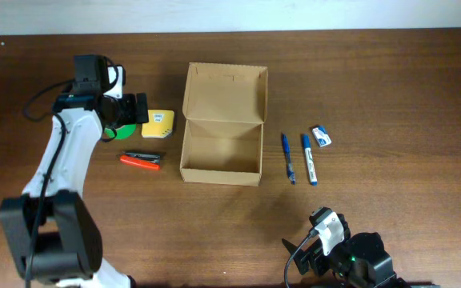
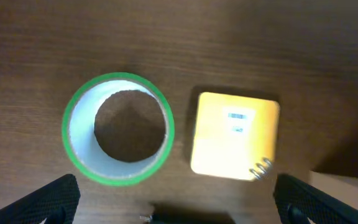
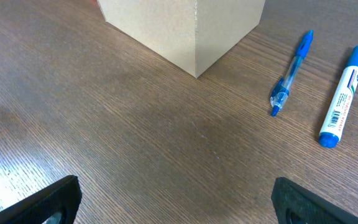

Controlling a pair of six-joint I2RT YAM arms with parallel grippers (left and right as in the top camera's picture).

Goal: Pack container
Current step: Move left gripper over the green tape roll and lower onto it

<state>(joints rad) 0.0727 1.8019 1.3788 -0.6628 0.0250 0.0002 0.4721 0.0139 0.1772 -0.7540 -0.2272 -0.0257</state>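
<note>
- The worktop [image 1: 390, 80] is dark brown wood with a fine straight grain, clearest in the right wrist view.
- The container [image 1: 221, 148], a rectangular box of plain tan corrugated cardboard, sits at the middle of the worktop. Its hinged flap lid is folded open toward the far edge and its floor is bare.
- In the right wrist view one sharp vertical corner of the container [image 3: 194, 37] faces the camera, its walls matte and unprinted.
- The left gripper [image 2: 182, 205] has its two dark fingers spread wide. It holds nothing and hangs above a tape roll and a small box.
- The tape roll [image 2: 73, 134] is a flat ring, green on the outside and white on the inner wall.
- Just beside the roll lies a small yellow box [image 2: 235, 134] with rounded corners and a pale label.
- A slim red tool [image 1: 141, 162] lies near the container's left wall.
- The right gripper [image 3: 179, 202] is also spread open and empty, low over bare wood near the front edge.
- To the container's right lie a translucent blue pen [image 3: 293, 71] and a white-barrelled marker [image 3: 344, 96] with a blue cap, side by side but apart.
- A small white-and-blue block [image 1: 321, 136] lies beyond them.
</note>
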